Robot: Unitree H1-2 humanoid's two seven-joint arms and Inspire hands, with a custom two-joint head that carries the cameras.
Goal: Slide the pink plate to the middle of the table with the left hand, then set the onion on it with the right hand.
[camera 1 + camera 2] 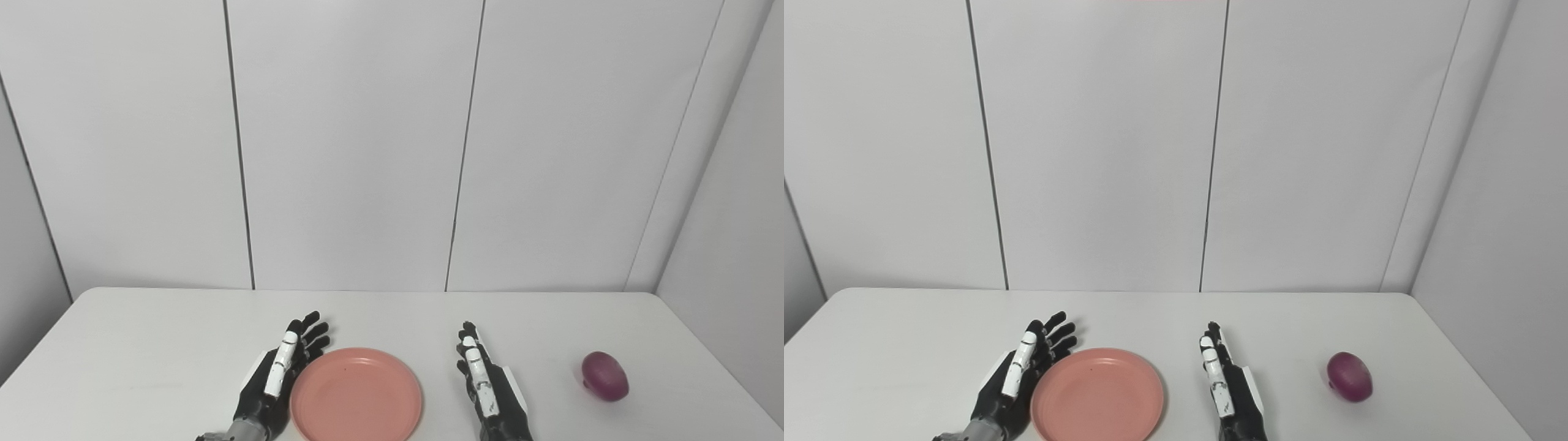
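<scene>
A round pink plate [356, 395] lies flat on the white table [153, 349], near the front edge and about mid-width. My left hand [278, 376] rests open right beside the plate's left rim, fingers stretched forward; whether it touches the rim I cannot tell. My right hand [487, 386] stands open to the right of the plate, apart from it, holding nothing. A dark purple onion [604, 375] sits on the table farther right, well clear of the right hand.
White wall panels [355, 141] close off the back of the table, and a side wall [735, 214] runs along its right edge. The onion lies near that right edge.
</scene>
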